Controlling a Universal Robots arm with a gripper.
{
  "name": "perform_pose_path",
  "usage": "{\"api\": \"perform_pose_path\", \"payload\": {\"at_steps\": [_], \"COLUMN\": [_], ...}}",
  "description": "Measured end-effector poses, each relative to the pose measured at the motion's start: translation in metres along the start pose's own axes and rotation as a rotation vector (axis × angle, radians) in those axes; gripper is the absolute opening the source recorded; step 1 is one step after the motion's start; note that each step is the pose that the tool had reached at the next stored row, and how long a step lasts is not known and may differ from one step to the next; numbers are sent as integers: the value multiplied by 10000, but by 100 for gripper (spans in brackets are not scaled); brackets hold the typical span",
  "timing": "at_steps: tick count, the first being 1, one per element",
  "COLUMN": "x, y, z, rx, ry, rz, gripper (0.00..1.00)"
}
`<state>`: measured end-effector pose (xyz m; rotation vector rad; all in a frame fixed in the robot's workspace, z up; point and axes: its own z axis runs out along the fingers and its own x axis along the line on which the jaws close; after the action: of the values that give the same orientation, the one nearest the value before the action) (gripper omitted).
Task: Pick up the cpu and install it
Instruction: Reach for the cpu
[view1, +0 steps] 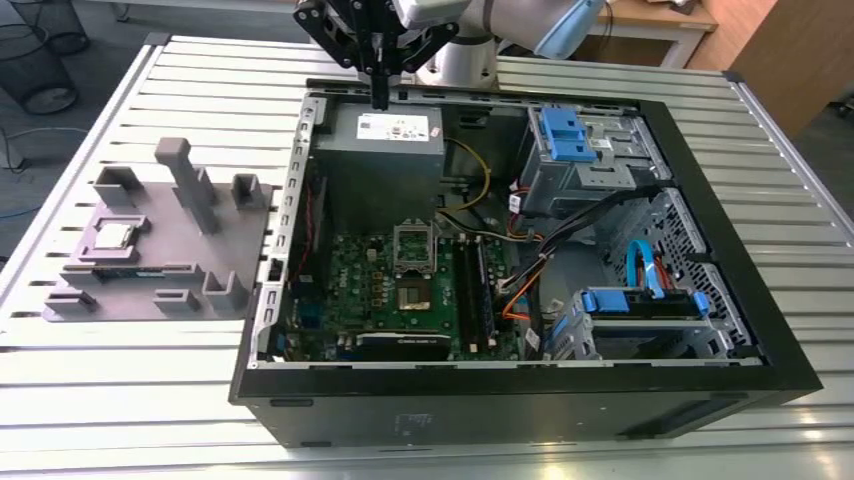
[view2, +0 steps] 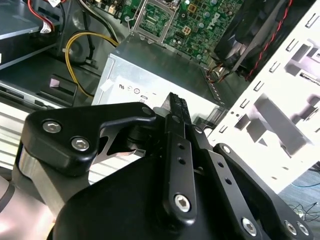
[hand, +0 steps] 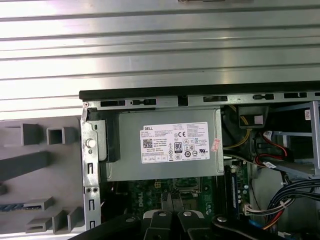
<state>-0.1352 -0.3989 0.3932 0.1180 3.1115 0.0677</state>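
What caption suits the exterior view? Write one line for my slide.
The gripper hangs above the power supply in the open computer case; cpu on the grey holder beside it.

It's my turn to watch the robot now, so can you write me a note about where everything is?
Gripper: shut, holding nothing, above the power supply in the open computer case.
Cpu: lying on the grey holder outside the case, at the exterior view's left.
Done: nothing yet.
Left: picking up the cpu and installing it in the motherboard socket.
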Motion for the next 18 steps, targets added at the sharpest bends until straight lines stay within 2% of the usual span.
{"api": "perform_pose_path", "payload": {"at_steps": [13, 18], "x": [29, 64], "y": [-2, -5], "z": [-1, -2], "rx": [0, 0], "ry": [-1, -1], "rz": [1, 0], "gripper": [11, 11]}}
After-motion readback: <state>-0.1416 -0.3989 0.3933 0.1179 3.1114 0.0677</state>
